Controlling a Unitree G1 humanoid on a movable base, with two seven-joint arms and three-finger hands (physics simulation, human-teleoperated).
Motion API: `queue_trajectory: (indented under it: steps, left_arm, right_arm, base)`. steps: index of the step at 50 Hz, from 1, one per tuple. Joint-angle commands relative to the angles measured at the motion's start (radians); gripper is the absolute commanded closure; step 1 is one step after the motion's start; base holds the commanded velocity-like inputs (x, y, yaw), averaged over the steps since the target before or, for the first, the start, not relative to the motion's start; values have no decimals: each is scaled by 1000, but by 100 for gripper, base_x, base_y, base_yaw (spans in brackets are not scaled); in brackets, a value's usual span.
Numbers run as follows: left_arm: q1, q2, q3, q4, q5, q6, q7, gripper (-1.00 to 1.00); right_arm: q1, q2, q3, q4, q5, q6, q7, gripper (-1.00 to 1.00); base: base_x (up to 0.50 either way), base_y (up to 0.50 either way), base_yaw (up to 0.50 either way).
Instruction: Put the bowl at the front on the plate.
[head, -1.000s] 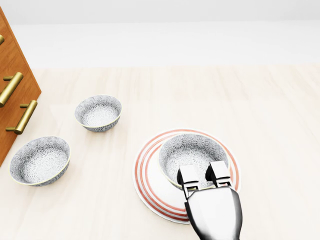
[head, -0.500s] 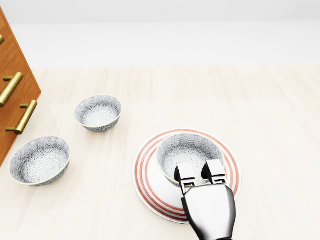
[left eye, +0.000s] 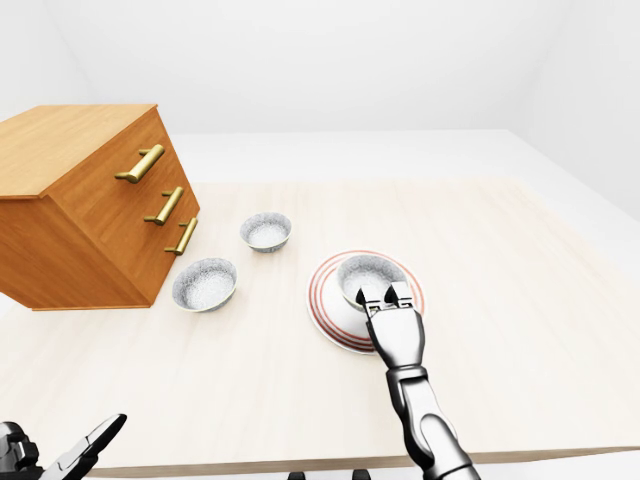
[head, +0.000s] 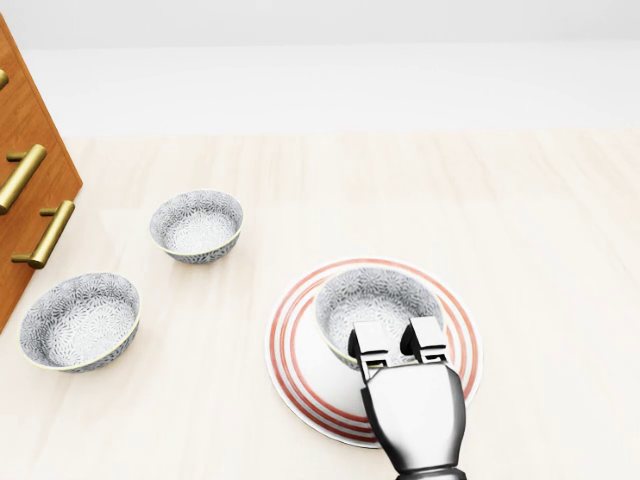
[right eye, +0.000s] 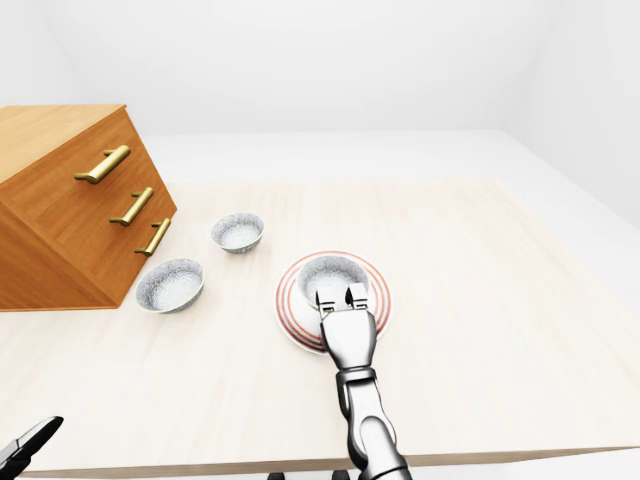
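Observation:
A grey patterned bowl (head: 375, 300) sits upright on the white plate with red rings (head: 296, 375), slightly behind the plate's middle. My right hand (head: 398, 345) reaches in from the bottom of the head view. Its two upper fingers (head: 372, 345) lie over the bowl's near rim and close on it; the thumb is hidden beneath. Low in the left-eye view's left corner, off the table, my left hand (left eye: 80, 450) hangs with its fingers spread and nothing in it.
Two more patterned bowls (head: 196, 225) (head: 80, 320) stand left of the plate. A wooden chest of drawers (left eye: 90, 200) with brass handles fills the table's left side. The table's near edge (left eye: 300, 465) runs along the bottom of the left-eye view.
The bowl has slid a little to the left on the plate with my right hand on its rim, then stayed put. The hand has tilted up slightly.

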Motion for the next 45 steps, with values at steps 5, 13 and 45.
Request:
queue_trajectory:
  steps: [5, 13, 45]
  left_arm:
    - [-1, 0, -5, 6, 7, -6, 4, -100]
    - [8, 1, 0, -23, -4, 15, 5, -100]
    - [0, 0, -5, 3, 2, -4, 2, -100]
  right_arm:
    - [-30, 1, -14, 55, 16, 0, -18, 100]
    - [-36, -2, -21, 72, 30, 0, -18, 100]
    - [-87, 6, -21, 134, 10, 0, -18, 100]
  base:
    - [0, 0, 0]
    - [0, 0, 0]
    - [0, 0, 0]
